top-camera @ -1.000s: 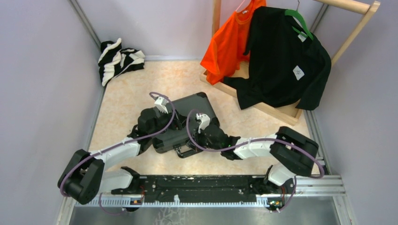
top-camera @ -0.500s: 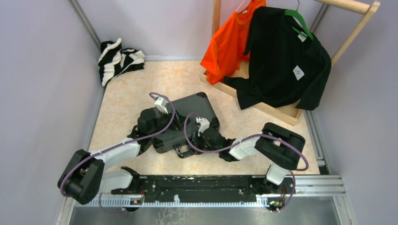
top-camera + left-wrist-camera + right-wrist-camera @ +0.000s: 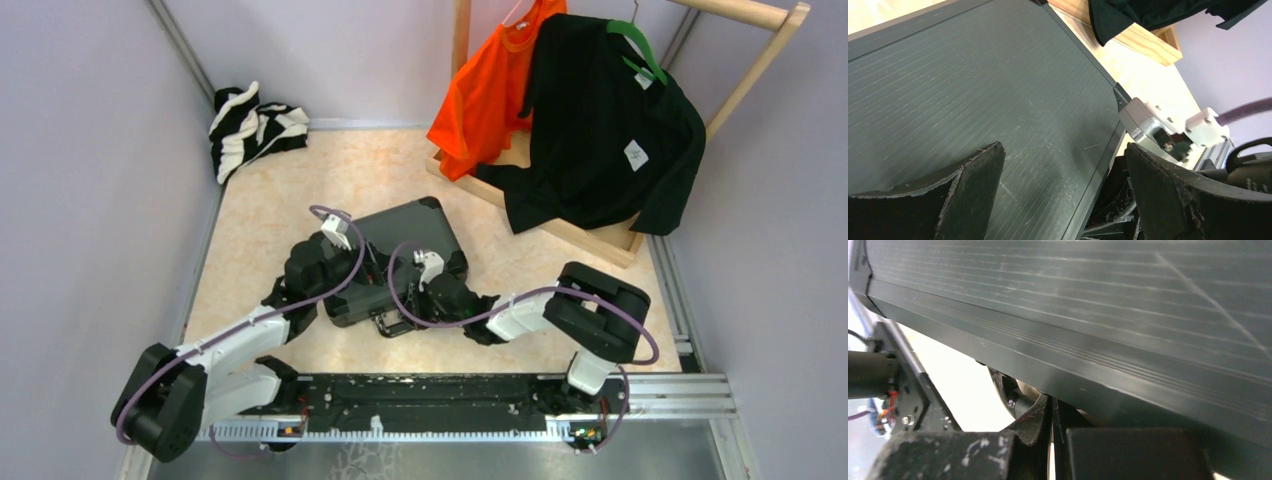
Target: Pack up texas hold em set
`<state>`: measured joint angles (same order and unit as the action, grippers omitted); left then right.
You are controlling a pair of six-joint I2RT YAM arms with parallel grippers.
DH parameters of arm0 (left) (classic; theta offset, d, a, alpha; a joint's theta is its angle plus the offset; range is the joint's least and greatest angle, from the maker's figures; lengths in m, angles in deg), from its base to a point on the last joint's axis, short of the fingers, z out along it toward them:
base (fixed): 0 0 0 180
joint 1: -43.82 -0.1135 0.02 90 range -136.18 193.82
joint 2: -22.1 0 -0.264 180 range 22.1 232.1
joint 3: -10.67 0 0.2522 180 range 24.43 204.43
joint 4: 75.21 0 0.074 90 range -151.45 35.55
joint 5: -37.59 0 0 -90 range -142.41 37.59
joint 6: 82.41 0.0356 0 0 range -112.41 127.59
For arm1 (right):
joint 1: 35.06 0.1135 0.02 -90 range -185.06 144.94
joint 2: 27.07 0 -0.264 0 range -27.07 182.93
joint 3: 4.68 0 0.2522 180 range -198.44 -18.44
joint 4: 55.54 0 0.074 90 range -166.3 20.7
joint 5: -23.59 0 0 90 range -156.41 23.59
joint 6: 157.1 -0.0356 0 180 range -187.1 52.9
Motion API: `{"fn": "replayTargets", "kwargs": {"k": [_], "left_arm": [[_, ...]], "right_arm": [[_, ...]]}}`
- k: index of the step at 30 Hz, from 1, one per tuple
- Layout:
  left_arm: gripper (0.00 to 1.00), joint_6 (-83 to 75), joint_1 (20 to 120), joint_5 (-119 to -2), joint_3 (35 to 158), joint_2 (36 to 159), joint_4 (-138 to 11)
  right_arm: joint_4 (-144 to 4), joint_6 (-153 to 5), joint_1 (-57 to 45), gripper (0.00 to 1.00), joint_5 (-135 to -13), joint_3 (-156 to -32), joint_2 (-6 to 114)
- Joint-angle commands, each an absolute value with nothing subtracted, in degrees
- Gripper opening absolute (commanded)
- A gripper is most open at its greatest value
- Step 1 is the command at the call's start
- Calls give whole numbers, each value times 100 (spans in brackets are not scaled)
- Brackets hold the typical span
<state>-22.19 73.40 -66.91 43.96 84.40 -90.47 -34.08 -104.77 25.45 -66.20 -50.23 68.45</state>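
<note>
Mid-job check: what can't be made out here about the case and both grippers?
- Whether the open left gripper touches the lid: left wrist view, unclear.
- What the shut right gripper touches: right wrist view, the lid's edge blocks it.
- Whether the briefcase is latched: top view, the right gripper covers part of its front edge.
- Its contents: every view, the lid covers them.

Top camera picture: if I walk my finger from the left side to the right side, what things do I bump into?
black-and-white striped cloth → black briefcase → orange shirt → black shirt
</note>
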Motion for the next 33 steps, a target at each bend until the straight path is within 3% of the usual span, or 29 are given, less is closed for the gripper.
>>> {"fn": "replayTargets", "kwargs": {"k": [1,12,19,33], "left_arm": [[99,-2196,7332,-6332,3955,8494,-7117],[99,-2342,7331,-5675,3936,7907,-6808],[99,-2585,7319,-4955,3908,7627,-6501],[99,-2602,7308,-4740,4085,6931,-6067]], "right_arm": [[-4454,-9642,2793,0,-5199,-5626,6530],[-5167,-8986,3470,0,-3706,-5981,5933],[-5354,-8875,3541,0,-3629,-6042,5592],[-5566,-9264,3930,0,-3416,-6093,5756]]}}
